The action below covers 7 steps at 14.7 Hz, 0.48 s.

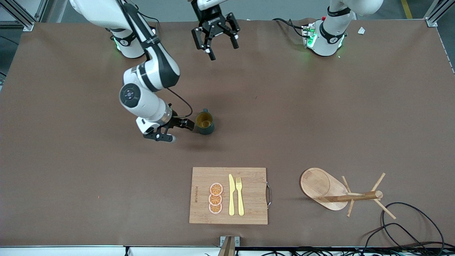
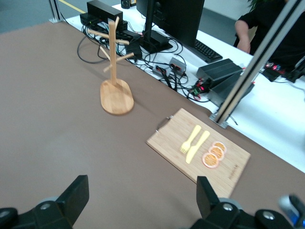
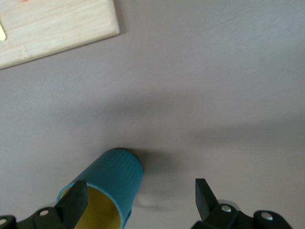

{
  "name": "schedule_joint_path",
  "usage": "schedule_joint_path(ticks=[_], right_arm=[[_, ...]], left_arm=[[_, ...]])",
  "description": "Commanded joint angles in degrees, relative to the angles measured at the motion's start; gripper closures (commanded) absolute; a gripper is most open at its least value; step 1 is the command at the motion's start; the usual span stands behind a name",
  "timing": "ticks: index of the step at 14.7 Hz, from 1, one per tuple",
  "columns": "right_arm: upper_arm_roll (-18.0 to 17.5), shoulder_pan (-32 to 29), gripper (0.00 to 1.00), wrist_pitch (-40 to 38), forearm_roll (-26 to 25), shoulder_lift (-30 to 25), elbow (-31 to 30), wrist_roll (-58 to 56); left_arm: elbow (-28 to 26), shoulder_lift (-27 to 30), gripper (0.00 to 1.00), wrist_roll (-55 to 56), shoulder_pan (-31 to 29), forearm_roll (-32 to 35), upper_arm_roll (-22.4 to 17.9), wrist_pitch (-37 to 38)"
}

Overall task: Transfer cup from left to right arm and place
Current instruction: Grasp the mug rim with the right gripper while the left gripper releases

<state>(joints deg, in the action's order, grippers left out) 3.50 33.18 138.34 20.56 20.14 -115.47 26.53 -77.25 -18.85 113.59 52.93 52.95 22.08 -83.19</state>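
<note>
The cup is dark teal with a yellow inside and stands upright, mouth up, near the middle of the table. My right gripper hangs low beside it toward the right arm's end, open, with its fingers still short of the cup. In the right wrist view the cup shows past one finger and does not sit squarely between the fingers of the right gripper. My left gripper moves high over the table near the bases, open and empty, as the left gripper in its wrist view confirms.
A wooden cutting board with a yellow knife, a fork and orange slices lies nearer the front camera. A wooden mug tree stands toward the left arm's end. Black cables trail over the table's front corner.
</note>
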Motion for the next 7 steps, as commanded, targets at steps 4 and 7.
schedule_joint_path(ticks=[4,7], right_arm=[[0.72,6.1,0.05,7.2,1.23,0.77,-3.27,4.32],[0.89,6.63,0.25,7.2,0.53,1.22,-3.36,4.06]], left_arm=[[-1.59,8.91,0.0,-20.65,-15.28,-10.56,-0.02,-8.55],[-0.62,11.46,0.0,-34.09,-27.05,-21.1,-0.1,-9.27]])
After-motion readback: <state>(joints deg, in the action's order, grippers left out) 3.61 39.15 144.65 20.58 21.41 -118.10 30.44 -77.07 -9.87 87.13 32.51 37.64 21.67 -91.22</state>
